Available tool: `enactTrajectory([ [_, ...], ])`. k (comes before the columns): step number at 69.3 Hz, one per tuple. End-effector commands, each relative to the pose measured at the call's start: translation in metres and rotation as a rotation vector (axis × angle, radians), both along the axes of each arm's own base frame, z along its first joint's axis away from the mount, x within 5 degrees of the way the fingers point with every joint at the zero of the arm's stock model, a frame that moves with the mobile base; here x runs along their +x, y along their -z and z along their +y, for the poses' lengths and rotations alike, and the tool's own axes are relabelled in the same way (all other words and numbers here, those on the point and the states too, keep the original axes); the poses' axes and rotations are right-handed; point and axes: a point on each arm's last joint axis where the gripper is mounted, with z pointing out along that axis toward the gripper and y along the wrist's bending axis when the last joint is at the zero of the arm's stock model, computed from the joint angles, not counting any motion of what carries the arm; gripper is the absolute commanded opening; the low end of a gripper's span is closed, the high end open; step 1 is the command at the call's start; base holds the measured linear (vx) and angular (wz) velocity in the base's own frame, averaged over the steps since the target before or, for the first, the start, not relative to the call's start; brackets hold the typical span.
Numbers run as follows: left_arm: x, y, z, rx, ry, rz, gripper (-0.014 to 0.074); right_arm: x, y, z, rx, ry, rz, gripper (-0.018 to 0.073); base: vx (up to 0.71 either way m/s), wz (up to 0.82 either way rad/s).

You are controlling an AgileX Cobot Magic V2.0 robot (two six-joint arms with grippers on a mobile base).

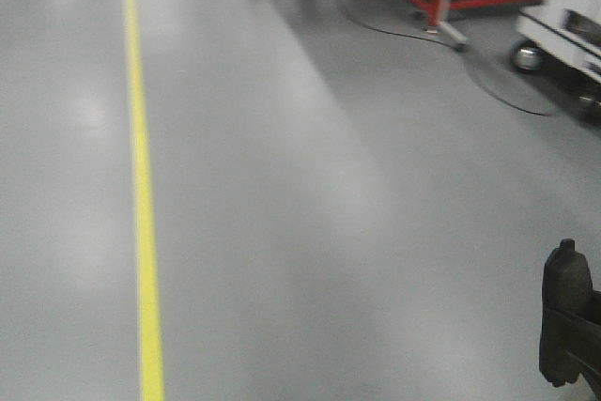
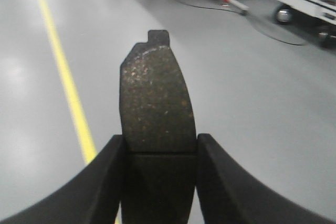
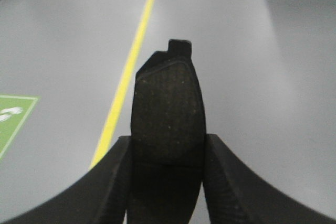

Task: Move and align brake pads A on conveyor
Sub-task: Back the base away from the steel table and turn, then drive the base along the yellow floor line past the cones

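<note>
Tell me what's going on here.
The left claw is shut on one pad, with the tab end pointing away from it. The right claw is shut on another pad the same way. Both are held over grey floor with a yellow line. No conveyor shows in any view, so neither pad is placed yet.
</note>
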Motion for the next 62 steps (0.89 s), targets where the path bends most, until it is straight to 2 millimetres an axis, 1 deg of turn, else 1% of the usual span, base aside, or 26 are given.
enactTrajectory([
  [1,0.0025,-0.0176,-0.0001,-0.029,-0.006,-0.111,-0.0006,0.0030,-0.0168,0.0013,0.034,-0.006,-0.111,-0.0004,0.00,0.93],
  [17,0.0025,-0.0176,-0.0001,-0.029,-0.006,-0.111,-0.0006,0.0030,-0.0168,0.0013,0.034,-0.006,-0.111,-0.0004,0.03,0.83],
  [31,0.0025,-0.0176,-0.0001,-0.029,-0.006,-0.111,-0.0006,0.0030,-0.0168,0.0013,0.034,-0.006,-0.111,-0.0004,0.11,0.56],
  [46,0.0025,-0.0176,-0.0001,-0.029,-0.006,-0.111,-0.0006,0.0030,-0.0168,0.0012,0.033,-0.006,-0.112,-0.0004,0.18,0.35],
  [62,0.0025,-0.0176,-0.0001,-0.029,-0.006,-0.111,-0.0006,0.0030,-0.0168,0.0012,0.033,-0.006,-0.112,-0.0004,0.29,0.06],
])
